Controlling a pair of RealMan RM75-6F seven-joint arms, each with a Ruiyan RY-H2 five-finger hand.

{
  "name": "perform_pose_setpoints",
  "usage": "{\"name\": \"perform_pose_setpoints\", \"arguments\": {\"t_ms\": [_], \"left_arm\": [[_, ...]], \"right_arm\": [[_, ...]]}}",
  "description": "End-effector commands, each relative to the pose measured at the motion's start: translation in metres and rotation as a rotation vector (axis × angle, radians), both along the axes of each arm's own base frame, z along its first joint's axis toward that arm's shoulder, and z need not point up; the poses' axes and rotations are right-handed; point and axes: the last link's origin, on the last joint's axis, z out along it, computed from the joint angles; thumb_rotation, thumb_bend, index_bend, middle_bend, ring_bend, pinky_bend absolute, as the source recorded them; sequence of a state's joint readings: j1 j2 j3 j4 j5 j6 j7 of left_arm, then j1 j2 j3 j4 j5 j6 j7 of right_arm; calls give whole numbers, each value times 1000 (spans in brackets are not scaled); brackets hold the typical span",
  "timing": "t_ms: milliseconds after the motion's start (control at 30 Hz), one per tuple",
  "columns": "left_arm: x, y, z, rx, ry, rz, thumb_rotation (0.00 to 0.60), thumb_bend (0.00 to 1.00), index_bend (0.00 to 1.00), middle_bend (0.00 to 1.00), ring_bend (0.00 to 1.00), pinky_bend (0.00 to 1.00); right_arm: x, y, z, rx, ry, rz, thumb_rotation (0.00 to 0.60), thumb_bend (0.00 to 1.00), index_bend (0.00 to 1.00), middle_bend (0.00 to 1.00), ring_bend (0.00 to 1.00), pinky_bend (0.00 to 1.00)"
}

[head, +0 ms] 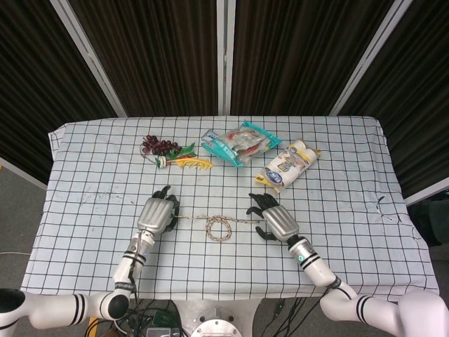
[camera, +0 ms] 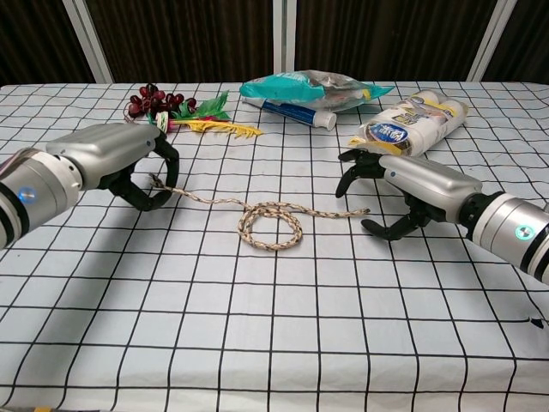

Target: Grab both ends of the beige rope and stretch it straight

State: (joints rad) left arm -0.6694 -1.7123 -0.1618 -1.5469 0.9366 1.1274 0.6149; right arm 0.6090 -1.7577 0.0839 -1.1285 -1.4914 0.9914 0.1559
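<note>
The beige rope (head: 242, 222) (camera: 330, 214) lies on the checked tablecloth with a small loop in its middle. My left hand (head: 158, 213) (camera: 107, 159) arches over the rope's left end, its fingers and thumb curled around it with a gap showing between them. The rope is held slightly off the cloth there. My right hand (head: 275, 221) (camera: 403, 184) hovers at the rope's right end with fingers spread above and thumb below. The frayed tip lies just behind the thumb's tip, untouched.
At the back of the table (head: 351, 210) lie a bunch of dark grapes (head: 156, 146) (camera: 154, 101), a green and yellow sprig (head: 186, 158), a teal snack bag (head: 238, 142) (camera: 309, 90) and a white and yellow pack (head: 289, 165) (camera: 416, 120) just behind my right hand.
</note>
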Motion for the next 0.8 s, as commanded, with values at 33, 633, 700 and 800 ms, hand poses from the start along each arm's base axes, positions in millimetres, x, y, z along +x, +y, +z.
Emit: {"name": "perform_pose_setpoints", "arguments": {"t_ms": [33,633,700,800], "left_arm": [[0,0,0,0,0,2,600,444,629,320,58,196],[0,-1,2,2,2,10,600,444,628,320,58,196],[0,0,2,3,3,9,600,444,628,320,58,195],[-1,-1,2,1,4,12,600,444,628,320,58,196]], "right_arm": [[1,-1,-1,-3,3,-1,600,364,334,24,0,0],[5,-3,-8,-24,3,3,600,364,423,33,0,0],[5,-4,-9,-29,4,3,600,364,437,34,0,0],[4,-4,-9,-37,4,-1,600,365,451,37,0,0]]}}
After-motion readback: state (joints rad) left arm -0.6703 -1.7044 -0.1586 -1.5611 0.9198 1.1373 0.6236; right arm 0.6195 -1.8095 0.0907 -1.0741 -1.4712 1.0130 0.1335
